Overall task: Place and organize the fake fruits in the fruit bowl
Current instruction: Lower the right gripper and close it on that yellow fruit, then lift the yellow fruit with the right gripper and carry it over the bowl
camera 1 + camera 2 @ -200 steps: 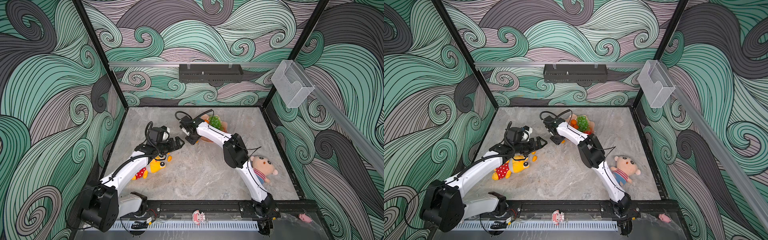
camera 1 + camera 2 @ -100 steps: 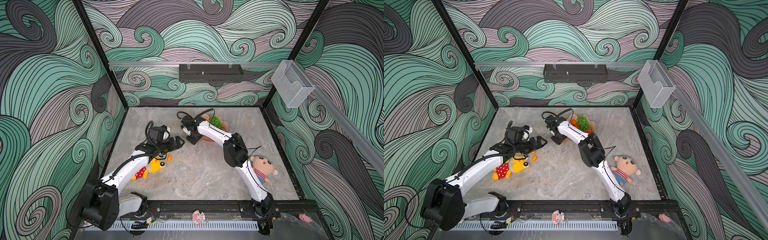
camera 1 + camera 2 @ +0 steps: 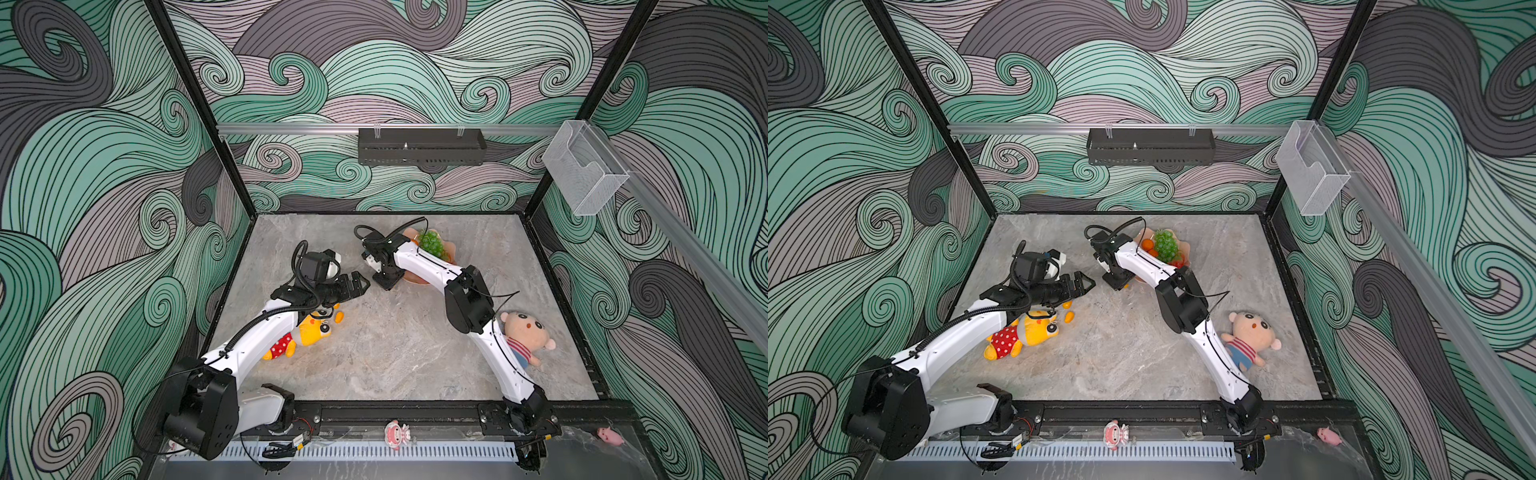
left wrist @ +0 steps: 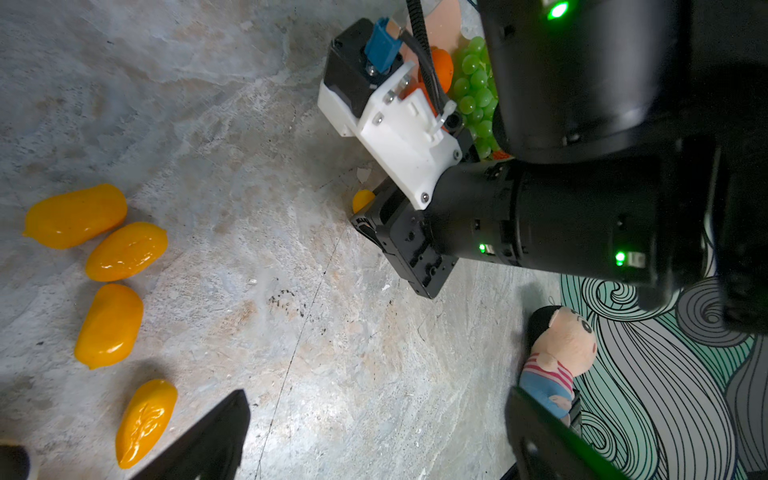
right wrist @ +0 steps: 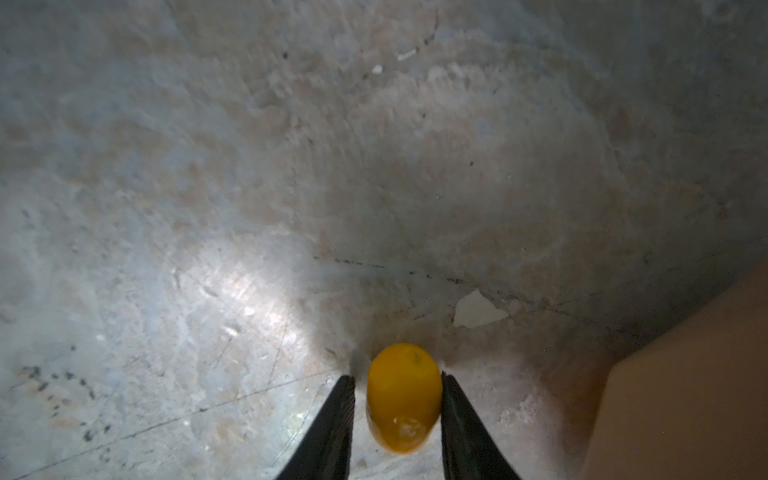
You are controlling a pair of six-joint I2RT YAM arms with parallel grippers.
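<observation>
A yellow-orange kumquat (image 5: 403, 395) lies on the table between my right gripper's (image 5: 397, 378) fingers. One finger touches it and the other stands a sliver off, so the gripper is open and nearly closed round it. This is just left of the fruit bowl (image 3: 453, 249), which holds the green grape bunch (image 3: 1165, 245), tangerines (image 3: 1147, 244) and a strawberry (image 3: 1177, 262). My left gripper (image 4: 374, 436) hovers open and empty over bare table, near my right gripper (image 3: 384, 282). Several more kumquats (image 4: 109, 326) lie loose beside the yellow plush, two of them showing in a top view (image 3: 1070, 318).
A yellow plush toy (image 3: 311, 330) lies under my left arm. A plush doll (image 3: 525, 336) lies by my right arm's elbow. On the back wall hangs a black tray (image 3: 419, 147), on the right wall a clear box (image 3: 582, 174).
My right gripper has shifted slightly to the right, toward the bowl's left edge. The left arm has stayed about where it was.
</observation>
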